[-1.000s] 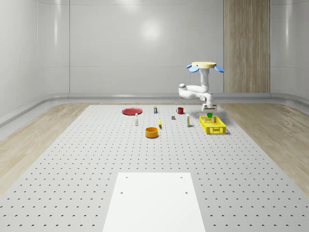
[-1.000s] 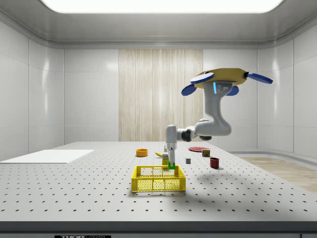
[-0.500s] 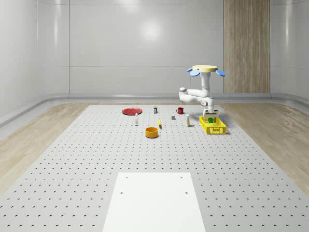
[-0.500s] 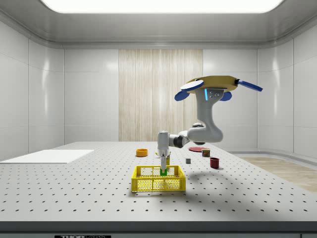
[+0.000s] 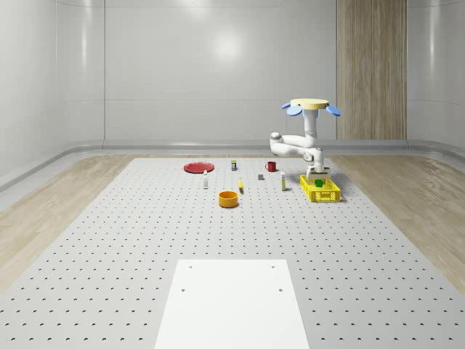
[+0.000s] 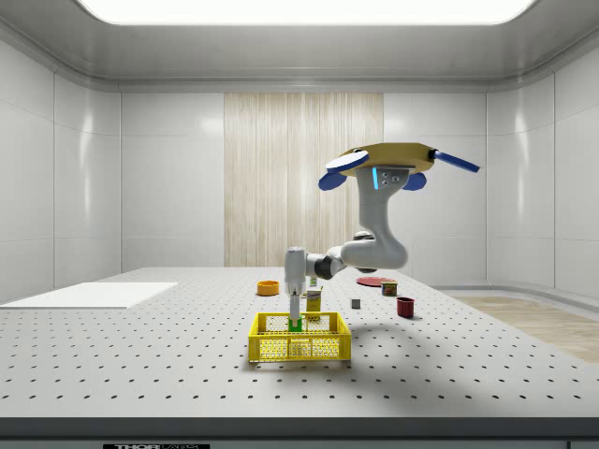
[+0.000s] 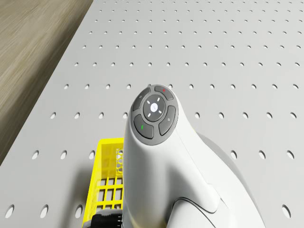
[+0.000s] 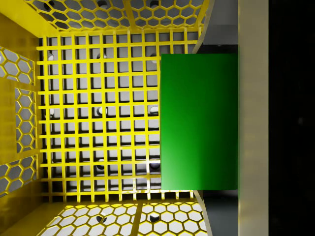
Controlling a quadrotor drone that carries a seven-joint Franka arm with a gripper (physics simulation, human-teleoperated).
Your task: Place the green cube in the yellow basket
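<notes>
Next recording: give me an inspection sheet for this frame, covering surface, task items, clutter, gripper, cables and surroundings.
Surface: grey perforated table with a white panel at the whole-scene view's near edge.
Job's things: green cube held low inside the yellow plastic basket, not yet released.
Clutter: orange bowl, red plate, red cup, small grey block, a few small bottles.
Gripper: gripper lowered into the basket, shut on the cube.
Drone: drone hovers beside the basket, toward the side view's right.
Cables: nothing seen.
Surroundings: pale walls, a wood wall panel, wood floor strips.
</notes>
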